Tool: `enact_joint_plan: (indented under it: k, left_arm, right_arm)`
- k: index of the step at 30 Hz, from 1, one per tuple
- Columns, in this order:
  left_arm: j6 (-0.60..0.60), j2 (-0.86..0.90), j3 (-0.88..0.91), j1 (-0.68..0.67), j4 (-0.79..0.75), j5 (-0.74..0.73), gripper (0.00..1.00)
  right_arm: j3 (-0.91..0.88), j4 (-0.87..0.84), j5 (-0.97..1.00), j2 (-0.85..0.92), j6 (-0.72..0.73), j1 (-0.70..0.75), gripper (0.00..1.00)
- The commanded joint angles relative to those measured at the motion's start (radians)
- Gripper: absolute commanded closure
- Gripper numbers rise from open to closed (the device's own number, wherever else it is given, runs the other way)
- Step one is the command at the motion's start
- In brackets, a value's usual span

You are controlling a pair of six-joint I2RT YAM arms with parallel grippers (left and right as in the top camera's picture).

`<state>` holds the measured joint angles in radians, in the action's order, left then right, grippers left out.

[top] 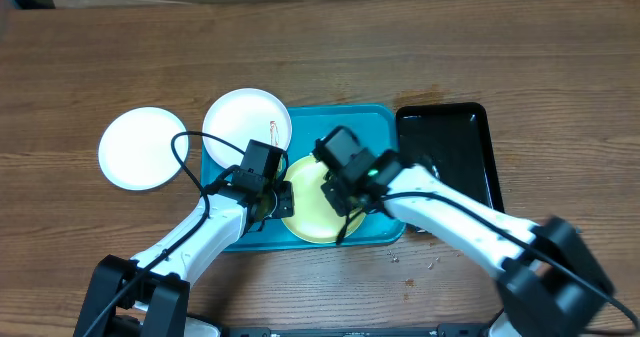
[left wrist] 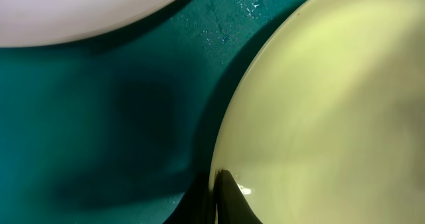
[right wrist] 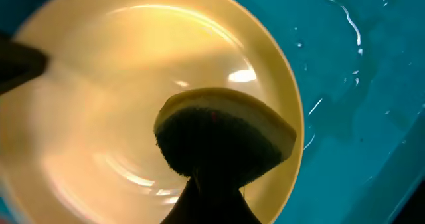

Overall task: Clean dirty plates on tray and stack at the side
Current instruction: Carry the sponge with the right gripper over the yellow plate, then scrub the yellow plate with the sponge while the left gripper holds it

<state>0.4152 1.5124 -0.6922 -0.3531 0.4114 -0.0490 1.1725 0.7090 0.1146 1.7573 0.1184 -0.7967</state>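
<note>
Plates were seen in three places. A pale yellow-green round plate (top: pixel 315 222) lay in the turquoise-blue rectangular plastic tray (top: pixel 375 127), directly beneath the right gripper (right wrist: pixel 211 197). That gripper was closed on a yellow sponge with a dark scouring face (right wrist: pixel 226 134). The sponge was held at or just above the plate's bowl; contact could not be confirmed. The left gripper (top: pixel 278 199) was set at the plate's rim and was judged to be clamped on it, with one dark finger (left wrist: pixel 229 197) shown on each side of the edge. Just beyond the left gripper, a white round plate with a reddish smear (top: pixel 245 122) rested over the tray's corner. Further to that gripper's outer side, a second white round plate (top: pixel 147 147) sat on the wooden surface (top: pixel 400 47). A narrow glossy black tray (top: pixel 450 137) lay to the outer side of the right gripper.

Droplets were seen on the tray floor, so a wet, slippery rim was to be expected. If the sponge were pressed off-centre, the plate could be tipped or twisted out of the thin rim hold. It could also be driven against the smeared plate close by, which was perched on the tray edge and easily dislodged.
</note>
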Motion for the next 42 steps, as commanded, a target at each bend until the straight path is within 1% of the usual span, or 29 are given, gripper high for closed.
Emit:
enact_joint_plan:
  k: [1, 5, 9, 10, 11, 12, 13, 27, 28, 31, 34, 38, 39, 42]
  left_arm:
    - [-0.011, 0.017, 0.011, 0.001, 0.011, -0.004, 0.95]
    - [-0.011, 0.017, 0.011, 0.001, 0.011, -0.004, 0.95]
    - [-0.011, 0.017, 0.011, 0.001, 0.011, -0.004, 0.94]
    - [-0.011, 0.017, 0.011, 0.001, 0.010, -0.004, 0.94]
    - [-0.011, 0.017, 0.011, 0.001, 0.011, -0.004, 0.94]
    - [-0.011, 0.017, 0.011, 0.001, 0.011, -0.004, 0.95]
    - [-0.011, 0.017, 0.011, 0.001, 0.011, -0.004, 0.95]
    - [-0.011, 0.017, 0.011, 0.001, 0.016, -0.003, 0.95]
    - [-0.011, 0.017, 0.011, 0.001, 0.016, -0.003, 0.95]
    - [-0.011, 0.017, 0.011, 0.001, 0.017, -0.003, 0.96]
    - [-0.011, 0.017, 0.011, 0.001, 0.018, -0.003, 0.96]
    - [-0.011, 0.017, 0.011, 0.001, 0.017, -0.003, 0.96]
    - [-0.011, 0.017, 0.011, 0.001, 0.017, -0.003, 0.96]
    - [-0.011, 0.017, 0.011, 0.001, 0.017, -0.004, 0.96]
  right_arm:
    - [0.026, -0.040, 0.158, 0.045, -0.003, -0.008, 0.96]
    - [0.026, -0.088, 0.158, 0.071, -0.048, -0.008, 0.96]
    - [0.026, -0.095, 0.158, 0.072, -0.080, -0.008, 0.95]
    - [0.026, -0.091, 0.156, 0.072, -0.082, -0.008, 0.92]
    - [0.026, -0.087, 0.154, 0.072, -0.082, -0.008, 0.83]
    - [0.026, -0.082, 0.154, 0.072, -0.081, -0.008, 0.78]
    - [0.026, -0.079, 0.154, 0.072, -0.081, -0.008, 0.76]
    - [0.025, -0.069, 0.154, 0.114, -0.058, -0.008, 0.78]
    - [0.025, -0.068, 0.154, 0.116, -0.055, -0.008, 0.81]
    - [0.025, -0.057, 0.154, 0.118, -0.027, -0.008, 0.96]
    - [0.024, -0.027, 0.136, 0.119, -0.002, -0.004, 0.96]
    - [0.007, -0.031, 0.008, 0.119, 0.018, 0.006, 0.96]
    - [-0.006, -0.033, -0.043, 0.119, 0.044, 0.007, 0.96]
    - [-0.042, -0.069, -0.085, 0.119, 0.084, 0.007, 0.96]
